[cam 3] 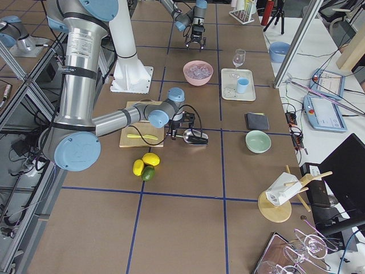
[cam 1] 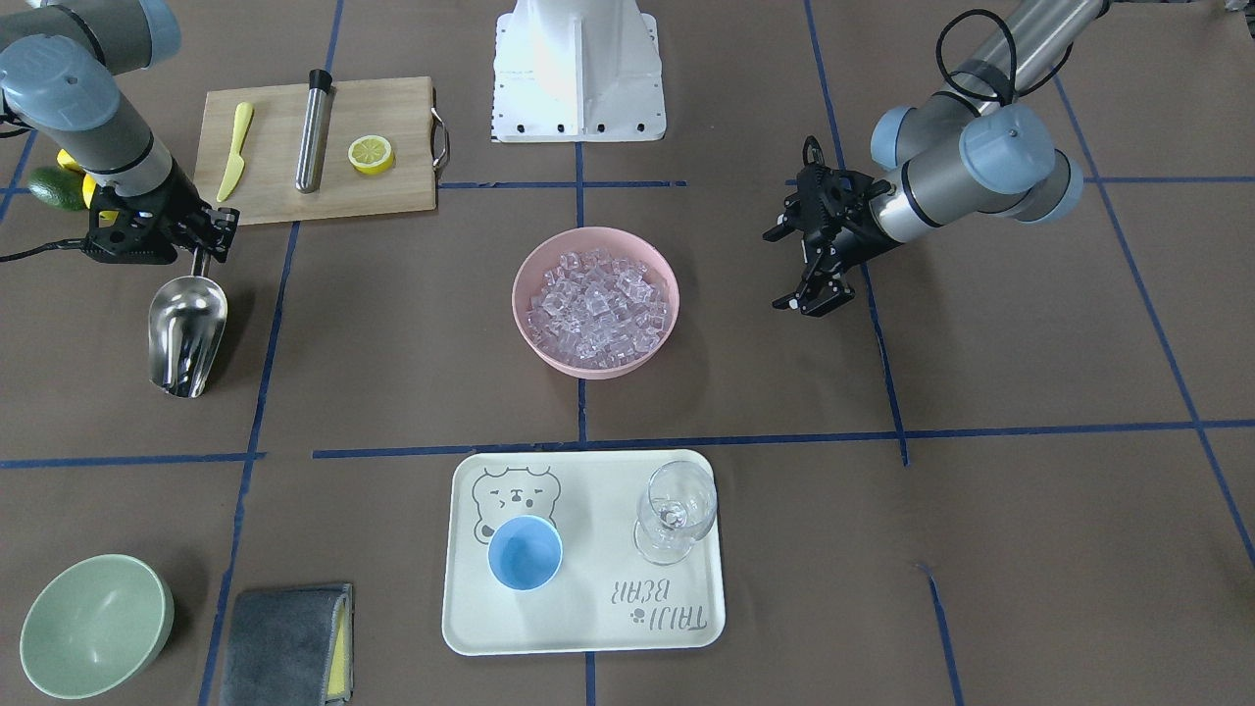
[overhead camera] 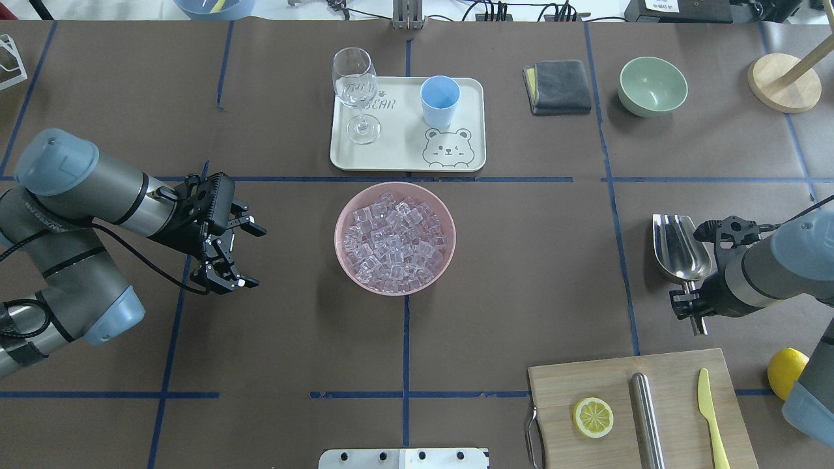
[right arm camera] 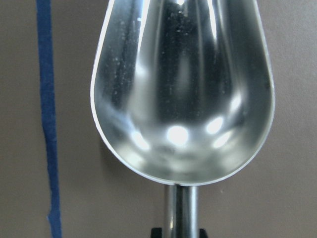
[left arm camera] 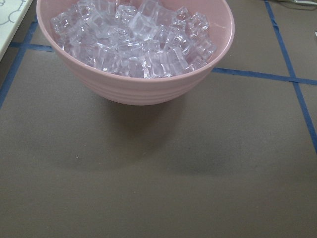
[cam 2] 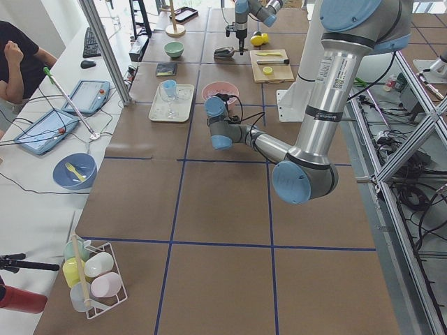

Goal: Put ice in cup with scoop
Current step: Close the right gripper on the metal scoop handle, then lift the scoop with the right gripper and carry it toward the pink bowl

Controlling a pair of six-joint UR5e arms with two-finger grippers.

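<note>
Right pincer (cam 1: 201, 257) pinches the scoop (cam 1: 186, 328) by its thin handle. The scoop is empty, trough up, low at the counter (cam 1: 1029, 392), near the cutting board (cam 1: 392, 196). Left pincer (overhead camera: 255, 256) is spread and holds nothing. It hangs beside the pink bowl (cam 1: 517, 294), apart from it. Ice (cam 1: 596, 302) is heaped in that bowl at mid-counter. The cup (cam 1: 526, 554) stands upright and empty on the tray (cam 1: 588, 618), near a wine glass (cam 1: 675, 510) but not touching it.

My left arm (overhead camera: 78, 195) and right arm (overhead camera: 775, 267) are silver-grey tubes with pale blue joint caps. A black cable (cam 1: 966, 49) loops at my left wrist. My left gripper (overhead camera: 259, 257) and right gripper (cam 1: 201, 257) are black, skeletal linkages. My white pedestal (cam 1: 578, 69) carries dark screws (cam 1: 561, 127).
</note>
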